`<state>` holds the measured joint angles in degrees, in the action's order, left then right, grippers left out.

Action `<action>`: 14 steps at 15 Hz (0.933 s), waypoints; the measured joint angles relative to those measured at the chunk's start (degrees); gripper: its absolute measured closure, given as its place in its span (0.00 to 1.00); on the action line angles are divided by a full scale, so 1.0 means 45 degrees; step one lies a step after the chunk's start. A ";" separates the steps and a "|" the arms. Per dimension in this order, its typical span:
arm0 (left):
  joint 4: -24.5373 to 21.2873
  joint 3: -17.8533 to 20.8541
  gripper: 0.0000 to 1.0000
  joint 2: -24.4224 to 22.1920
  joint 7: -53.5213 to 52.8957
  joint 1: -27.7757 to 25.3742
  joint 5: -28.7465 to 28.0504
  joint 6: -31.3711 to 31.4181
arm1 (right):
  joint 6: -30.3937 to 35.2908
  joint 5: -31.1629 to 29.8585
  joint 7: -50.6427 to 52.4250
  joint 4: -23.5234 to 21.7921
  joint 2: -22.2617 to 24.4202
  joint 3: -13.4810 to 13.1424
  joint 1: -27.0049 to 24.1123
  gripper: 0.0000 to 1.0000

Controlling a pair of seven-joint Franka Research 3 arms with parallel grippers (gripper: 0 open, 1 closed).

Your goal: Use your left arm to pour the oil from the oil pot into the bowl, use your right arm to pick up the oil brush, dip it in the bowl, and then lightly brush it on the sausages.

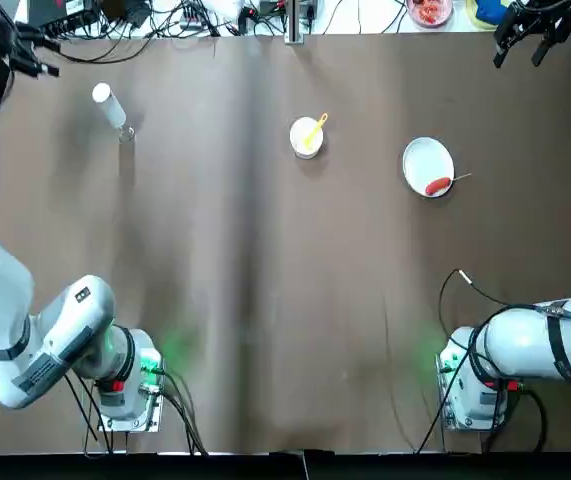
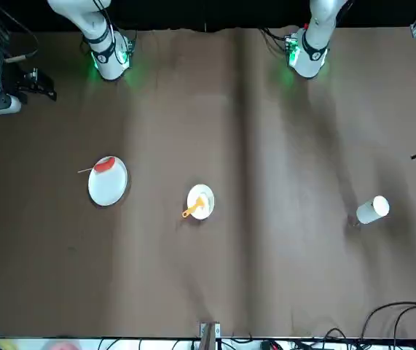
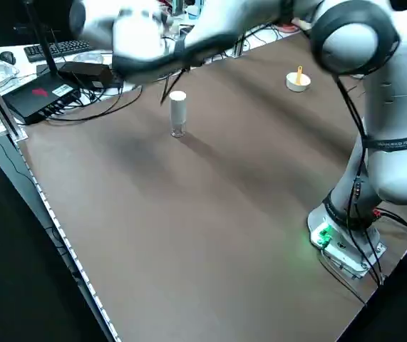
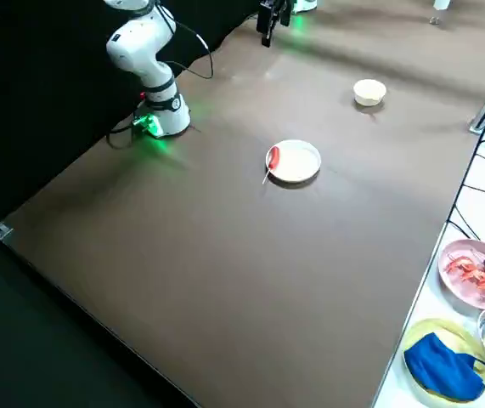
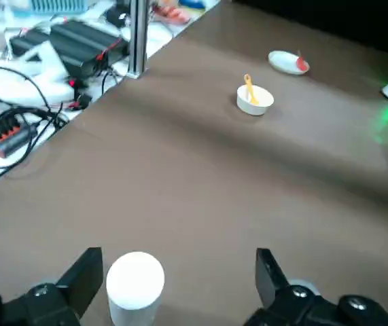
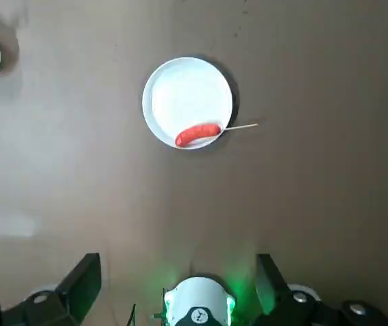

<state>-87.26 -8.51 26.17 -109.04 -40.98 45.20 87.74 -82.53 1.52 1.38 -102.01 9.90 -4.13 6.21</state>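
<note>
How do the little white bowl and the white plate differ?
The bowl is smaller and deeper, while the plate is wider and flatter. The bowl holds a yellow-orange brush, whereas the plate holds a red sausage on a stick. Both are round, white and stand upright on the brown table.

One oil brush [image 1: 316, 129], one bowl [image 1: 300, 146] holding it, one oil pot [image 1: 109, 104] to its left, one plate [image 1: 425, 160] with one sausage [image 1: 437, 186] on one skewer [image 1: 462, 177] to its right, one left gripper [image 5: 179, 251], one right gripper [image 6: 179, 256], both apart from it
</note>
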 joint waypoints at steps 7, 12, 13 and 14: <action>0.0045 -0.0121 0.01 0.2975 -0.3069 -0.0513 0.1936 -0.0297 | -0.1161 -0.0002 0.0000 0.0056 0.0016 -0.0033 0.0001 0.00; 0.0095 -0.0187 0.01 0.4446 -0.5156 -0.0515 0.2964 -0.0271 | -0.1948 -0.0002 -0.0006 0.0069 0.0027 -0.0005 0.0009 0.00; 0.0111 -0.0181 0.01 0.4683 -0.5500 -0.0547 0.3047 -0.0268 | -0.2054 -0.0001 -0.0007 0.0070 0.0027 0.0001 0.0013 0.00; 0.0140 -0.0177 0.01 0.4872 -0.5679 -0.0579 0.3080 -0.0263 | -0.2130 0.0014 -0.0029 0.0069 0.0027 0.0011 0.0021 0.00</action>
<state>-86.63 -9.31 48.10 -134.60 -43.58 59.06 86.56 -92.11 1.58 1.25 -101.70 10.02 -4.08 6.31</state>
